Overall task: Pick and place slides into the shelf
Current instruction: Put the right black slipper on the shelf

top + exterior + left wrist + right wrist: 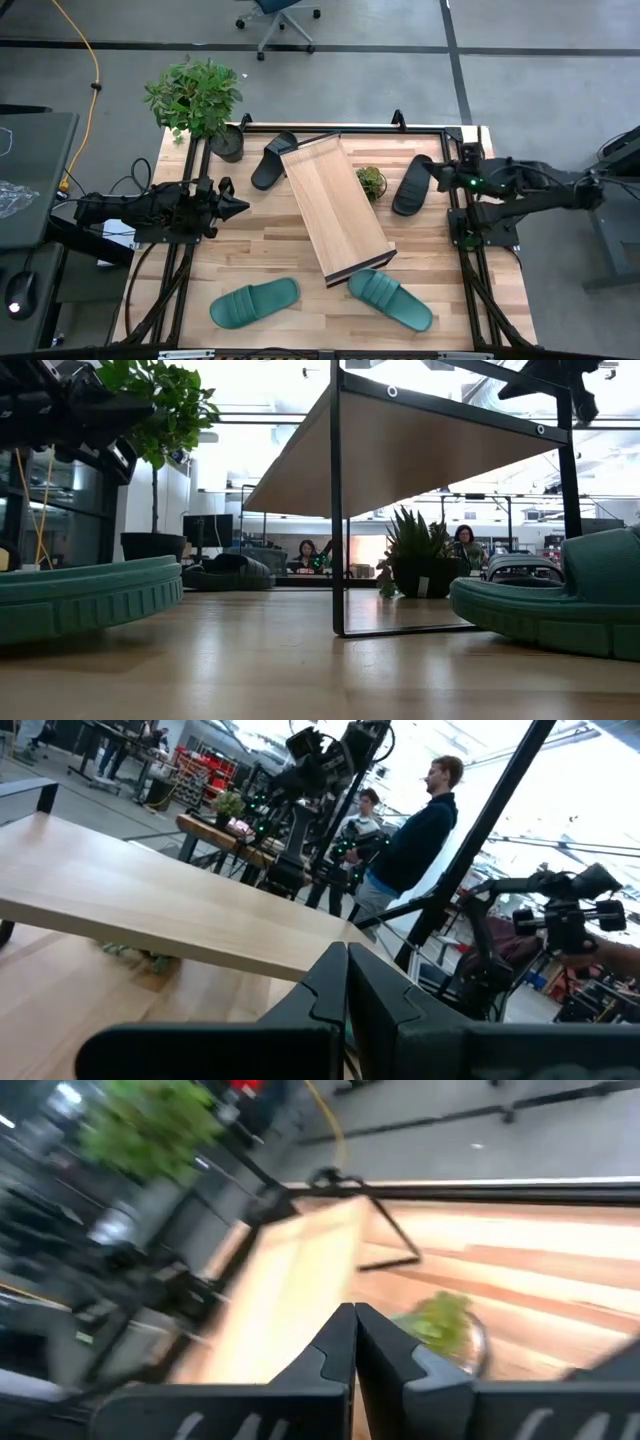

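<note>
The light-wood shelf [336, 208] stands slantwise at the table's middle on its thin dark frame. One black slide [273, 159] lies at its far left, another [412, 184] at its right. Two teal slides lie near the front edge, one at the left [254, 302] and one at the right [390, 298]. My left gripper [240, 206] is shut and empty, left of the shelf. My right gripper [432, 168] is shut and empty above the right black slide's far end. In the low view both teal slides [85, 597] [560, 605] flank the shelf frame [337, 510].
A large potted plant [200, 105] stands at the far left corner. A small potted plant [371, 182] sits between the shelf and the right black slide. People stand in the room beyond the table [415, 830]. Bare tabletop lies between the left arm and the shelf.
</note>
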Motion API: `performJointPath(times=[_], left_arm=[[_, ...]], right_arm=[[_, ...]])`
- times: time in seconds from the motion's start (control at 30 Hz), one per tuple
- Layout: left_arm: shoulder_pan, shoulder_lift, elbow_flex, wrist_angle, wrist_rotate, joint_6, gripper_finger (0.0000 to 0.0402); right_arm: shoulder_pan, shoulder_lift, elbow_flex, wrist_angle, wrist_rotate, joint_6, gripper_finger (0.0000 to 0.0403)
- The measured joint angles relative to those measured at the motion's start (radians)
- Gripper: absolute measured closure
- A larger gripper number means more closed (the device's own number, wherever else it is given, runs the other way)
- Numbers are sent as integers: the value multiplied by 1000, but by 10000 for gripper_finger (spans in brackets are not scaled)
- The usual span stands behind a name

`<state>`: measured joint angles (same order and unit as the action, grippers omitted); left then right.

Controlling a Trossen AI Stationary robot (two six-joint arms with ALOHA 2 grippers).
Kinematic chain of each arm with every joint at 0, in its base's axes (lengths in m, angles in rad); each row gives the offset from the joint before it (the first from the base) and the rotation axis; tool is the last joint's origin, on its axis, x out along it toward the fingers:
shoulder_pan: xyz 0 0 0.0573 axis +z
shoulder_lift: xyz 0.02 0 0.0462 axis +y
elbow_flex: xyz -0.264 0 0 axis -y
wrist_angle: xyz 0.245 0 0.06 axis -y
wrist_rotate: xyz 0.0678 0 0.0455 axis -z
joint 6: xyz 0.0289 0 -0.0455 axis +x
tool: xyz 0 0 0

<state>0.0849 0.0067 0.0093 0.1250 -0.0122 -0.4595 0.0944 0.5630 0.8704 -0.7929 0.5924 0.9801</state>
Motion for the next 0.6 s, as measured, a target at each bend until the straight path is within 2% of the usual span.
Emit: performJointPath(times=[0.13,0.37,0.6], left_arm=[[0,0,0,-1,-22,1,401],[0,0,0,-1,-84,-16,401],[0,0,0,-29,-90,-16,401]], right_arm=[[-64,75,110,-139,-22,-35,397],[-262,99,215,-161,-106,-192,337],[-489,104,227,-164,-328,-356,306]])
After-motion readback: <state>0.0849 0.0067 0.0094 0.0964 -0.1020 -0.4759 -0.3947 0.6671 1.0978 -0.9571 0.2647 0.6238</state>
